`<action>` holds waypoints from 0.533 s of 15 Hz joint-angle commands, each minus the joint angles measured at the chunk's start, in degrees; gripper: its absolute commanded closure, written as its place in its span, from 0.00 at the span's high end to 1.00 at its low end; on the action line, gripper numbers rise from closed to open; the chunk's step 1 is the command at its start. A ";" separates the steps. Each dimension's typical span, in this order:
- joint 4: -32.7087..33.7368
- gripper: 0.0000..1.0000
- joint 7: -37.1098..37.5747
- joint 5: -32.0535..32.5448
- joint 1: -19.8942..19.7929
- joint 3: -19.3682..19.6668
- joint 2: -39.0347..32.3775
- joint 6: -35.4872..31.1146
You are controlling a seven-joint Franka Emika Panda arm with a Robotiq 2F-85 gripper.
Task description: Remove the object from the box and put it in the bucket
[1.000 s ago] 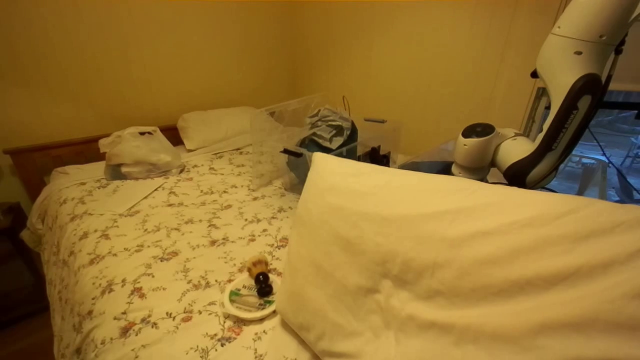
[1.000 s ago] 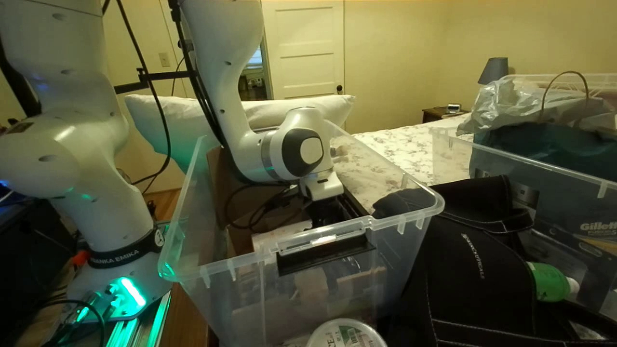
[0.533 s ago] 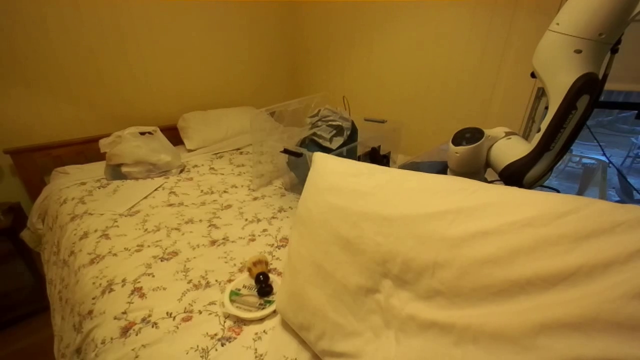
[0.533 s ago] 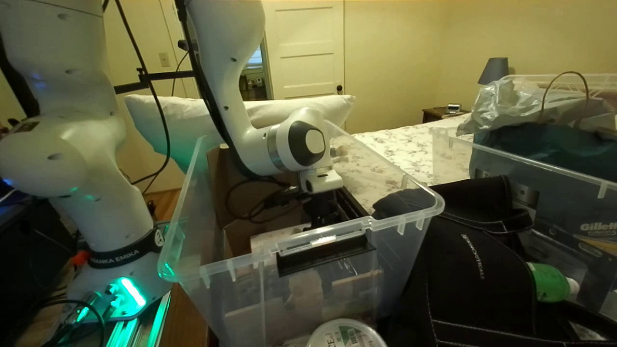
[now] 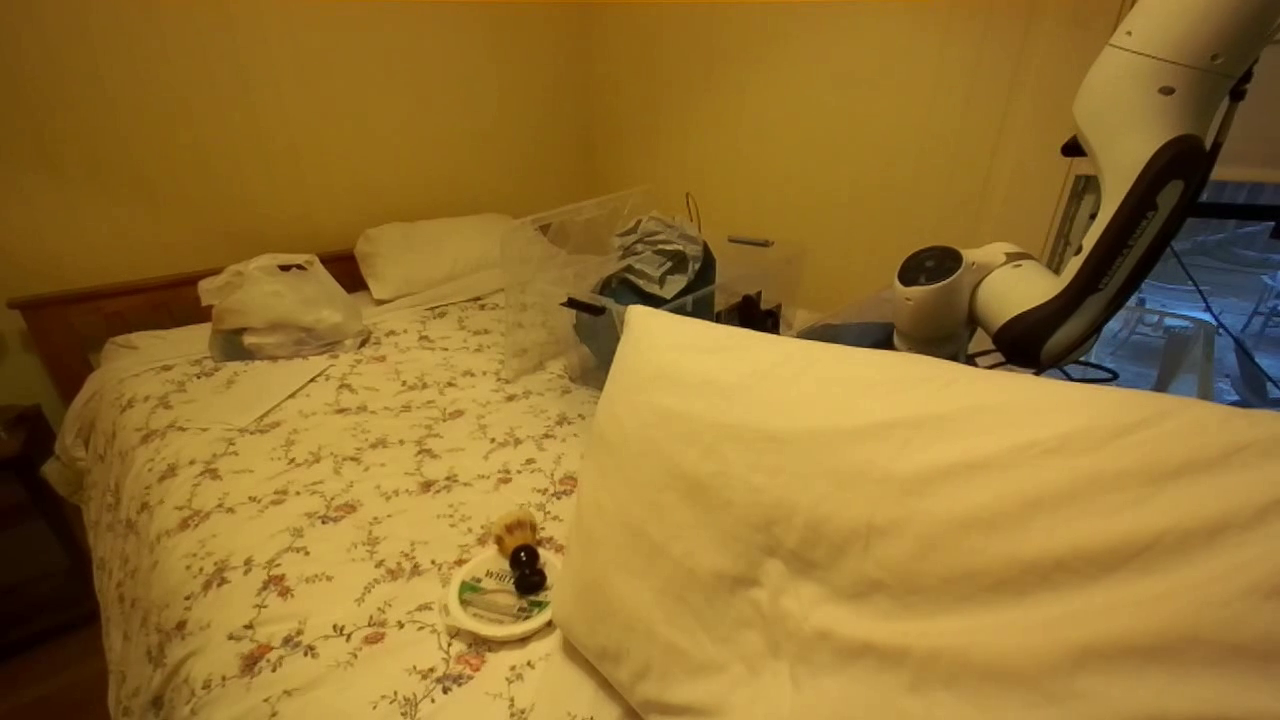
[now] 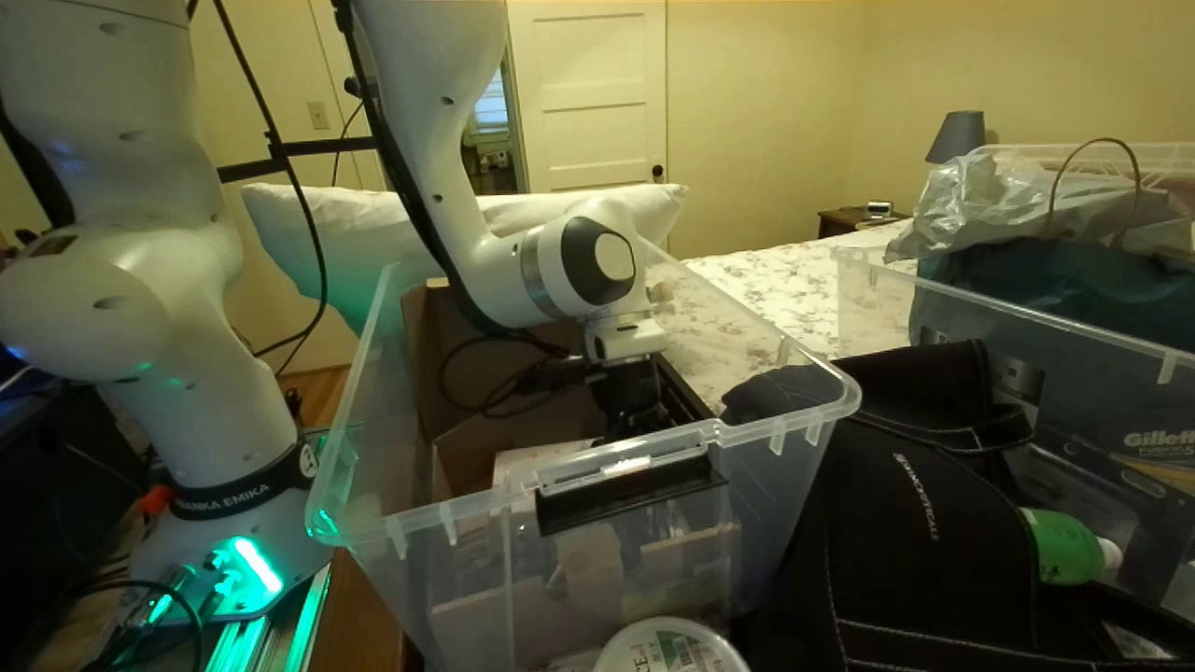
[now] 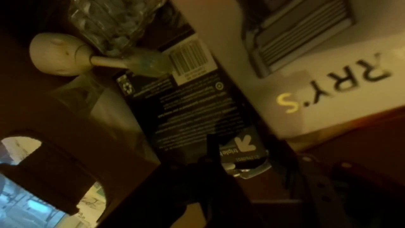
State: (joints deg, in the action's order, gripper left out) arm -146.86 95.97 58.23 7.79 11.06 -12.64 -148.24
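In an exterior view a clear plastic box (image 6: 775, 485) holds cardboard and cartons. My gripper (image 6: 627, 435) reaches down inside it, partly hidden behind its front rim. In the wrist view a black printed package (image 7: 186, 117) with a barcode lies under the gripper (image 7: 243, 148). The fingers stand apart and open: one (image 7: 212, 147) overlaps the package face, the other is by its right edge. Nothing is plainly pinched, though the picture is dark. Which thing is the task's object is unclear. I cannot make out a bucket for certain.
A white carton (image 7: 310, 117), a pale wooden-ended stick (image 7: 60, 55) and a glass piece (image 7: 114, 23) crowd the package. Another clear bin (image 6: 1046, 322) and a black bag (image 6: 896, 523) stand alongside. A large pillow (image 5: 850, 500) blocks part of an exterior view.
The wrist and hand have risen a little inside the clear box and shifted slightly. The other things in the exterior views have stayed in place.
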 commanded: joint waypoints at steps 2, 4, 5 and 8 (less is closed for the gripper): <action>-2.30 0.37 3.14 -1.06 -2.18 -3.28 5.37 9.65; -2.43 0.23 3.14 -2.94 -2.82 -4.74 6.46 12.37; -2.56 0.24 3.00 -4.01 -3.07 -5.40 6.98 13.38; -2.96 0.16 2.71 -7.70 -3.38 -7.22 8.71 16.48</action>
State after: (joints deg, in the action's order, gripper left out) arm -147.28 97.72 54.09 5.78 5.85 -7.04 -135.73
